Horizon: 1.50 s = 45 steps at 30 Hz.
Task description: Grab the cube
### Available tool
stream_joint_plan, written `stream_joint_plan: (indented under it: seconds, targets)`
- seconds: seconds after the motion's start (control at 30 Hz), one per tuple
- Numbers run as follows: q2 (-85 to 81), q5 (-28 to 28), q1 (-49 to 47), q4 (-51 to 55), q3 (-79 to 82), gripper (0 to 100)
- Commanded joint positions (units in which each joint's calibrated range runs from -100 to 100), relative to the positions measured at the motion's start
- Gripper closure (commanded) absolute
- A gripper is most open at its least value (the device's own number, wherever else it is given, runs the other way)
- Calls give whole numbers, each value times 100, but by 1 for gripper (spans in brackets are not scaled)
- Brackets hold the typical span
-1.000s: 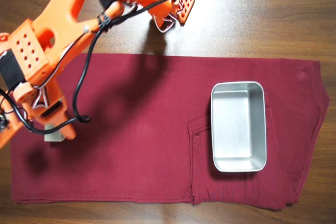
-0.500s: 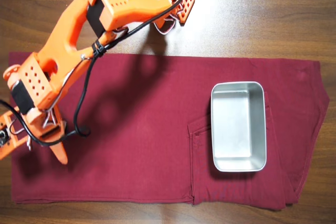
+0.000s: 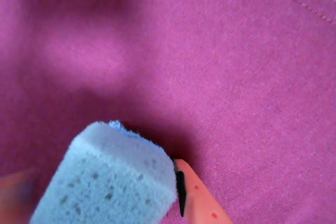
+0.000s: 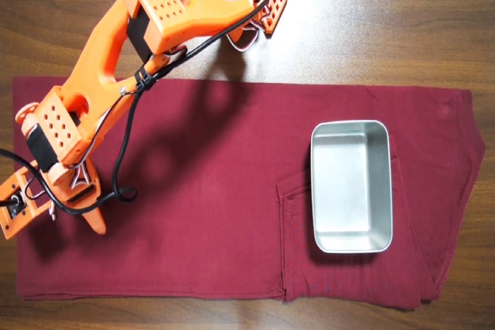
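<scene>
The cube (image 3: 107,182) fills the bottom left of the wrist view. It looks pale and rough, with little holes in it, like a sponge or a soft stone. An orange finger (image 3: 197,195) with a black strip touches its right side. A blurry orange shape is at its left edge, so the gripper (image 3: 100,203) is pinching the cube from both sides. Under it is the dark red cloth (image 3: 236,77), with a line of stitches near the top right corner.

In the overhead view, the orange arm (image 4: 100,75) reaches down to the left end of the cloth (image 4: 216,214). The cube is hidden under the arm there. The shiny metal tray (image 4: 351,130) sits far away on the right part of the cloth. The cloth lies on a brown wooden table (image 4: 387,28). No words or labels can be read anywhere.
</scene>
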Motion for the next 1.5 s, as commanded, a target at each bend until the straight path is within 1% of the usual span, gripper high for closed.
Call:
stream_joint_plan:
  seconds: [0.0,0.07,0.13,0.23,0.3,0.33,0.4,0.47,0.53,0.6,0.67,0.7,0.77,0.83,0.97,1.0,1.1,1.2,1.33,1.4,1.47]
  targets:
    - [-62,-29,84,-106,-260,100]
    - [-151,0,94,23,-260,100]
    - [-541,44,7,530,-151,100]
    - [-1748,151,-348,1351,204,100]
    - [-2778,195,-924,1748,669,100]
    - [-3302,205,-1365,1895,969,100]
    - [-4225,195,-2603,2209,1552,100]
    - [-5104,181,-4081,1997,2608,100]
    - [-5645,-44,-5645,1775,3390,100]
    - [-5876,-278,-7114,1748,3800,100]
    - [-5823,-503,-8304,1683,3809,100]
    - [-5752,-562,-8755,1609,3846,100]
    - [-5574,-615,-9302,1240,4019,100]
    - [-5308,-615,-9455,945,4128,100]
    - [-4953,-694,-9580,761,4137,100]
    - [-4882,-713,-9599,687,4137,97]
    - [-4784,-718,-9590,549,4137,84]
    - [-4855,-689,-9436,659,4137,76]
    - [-5139,-547,-9340,955,4100,72]
    - [-5255,-552,-9340,1047,4100,67]
    - [-5353,-537,-9340,1111,4119,66]
